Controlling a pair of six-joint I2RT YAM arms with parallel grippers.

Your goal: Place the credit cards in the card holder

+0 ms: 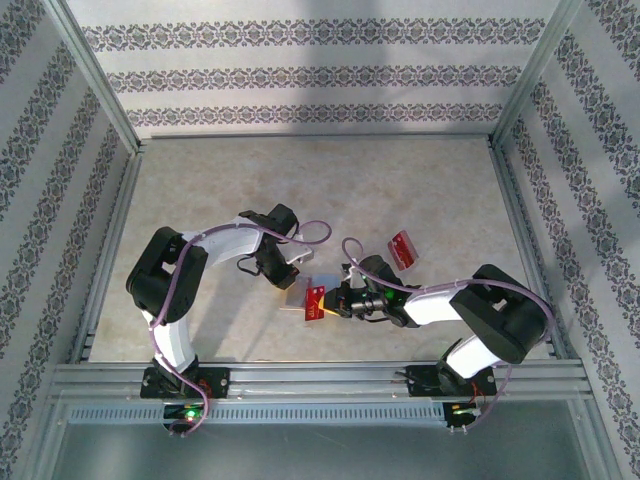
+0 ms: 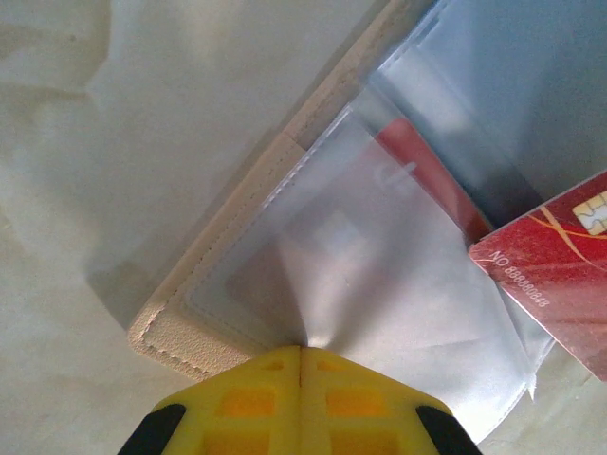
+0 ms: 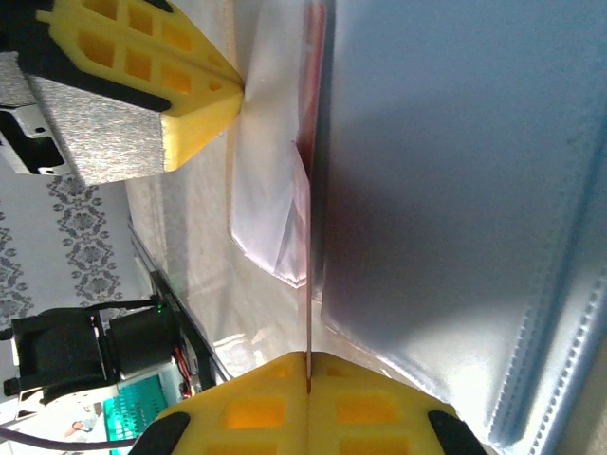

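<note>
Red plastic, thin, printed with white digits and a gold chip: that credit card (image 2: 555, 284) is pinched in my right gripper (image 3: 308, 358), whose yellow fingers (image 3: 247, 408) are closed flat on its near end. My left gripper (image 2: 301, 353) is likewise closed. It nips the lower edge of a clear see-through pocket (image 2: 379, 284) belonging to the tan-beige stitched folding card holder (image 2: 204, 294). The holder lies open on the pale table (image 1: 400, 180) between my two arms, nearer the left one.

From above, the holder sits at about 9 o'clock from my right fingertips, with the card touching it or very nearly so. In the right wrist view the card stands edge-on, running 12 to 6 straight out from my fingers, with the pocket just off at 11 o'clock. In the left wrist view its printed line runs 10 to 4, and I judge its long axis does too. One corner points at 9 toward the pocket's free edge (whether it has slipped under the film, I cannot tell). A red shape (image 2: 427, 180) shows through the pocket further in. Another red card (image 1: 403, 248) lies on the table at 1 o'clock from my right gripper, well apart.
</note>
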